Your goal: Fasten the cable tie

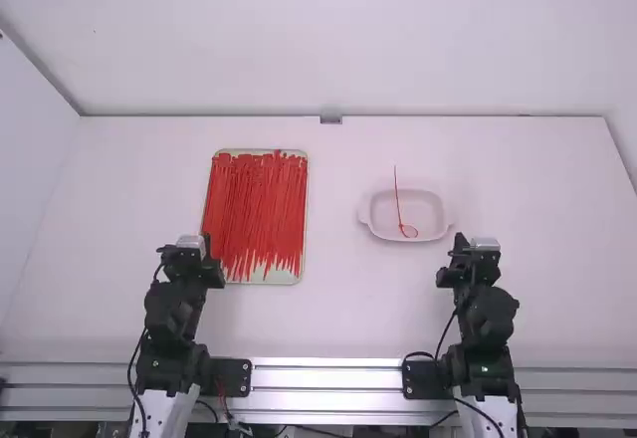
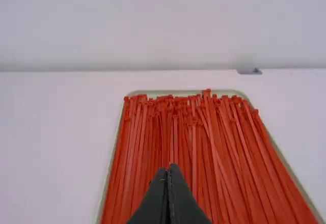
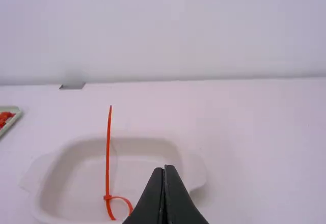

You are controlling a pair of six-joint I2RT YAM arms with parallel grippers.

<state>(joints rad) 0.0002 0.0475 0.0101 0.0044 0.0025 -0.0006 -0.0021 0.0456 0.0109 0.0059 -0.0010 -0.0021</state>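
Tabletop (image 1: 518,209), white.

- One red cable tie (image 1: 398,204) lies in a shallow white dish (image 1: 428,197), right of the tabletop's middle. It is already fastened: a small closed loop (image 3: 118,206) sits at the end nearer the tabletop's near edge. The long axis runs near to far. The straight tail points toward the far edge, leaning slightly left, and its tip passes over the dish's far rim.
- Tray (image 1: 264,281) left of the middle holds a dense pile of loose ties (image 1: 257,214), also red. They lie side by side with their long axes near to far, filling the tray.
- Left gripper (image 2: 168,169) is near the tray's near left corner, above the pile's near end. Its fingers are pressed together and hold nothing.
- Right gripper (image 3: 164,168) is just off the dish's right end, toward its near right corner. Its fingers are closed tip to tip, empty and clear of the tie.
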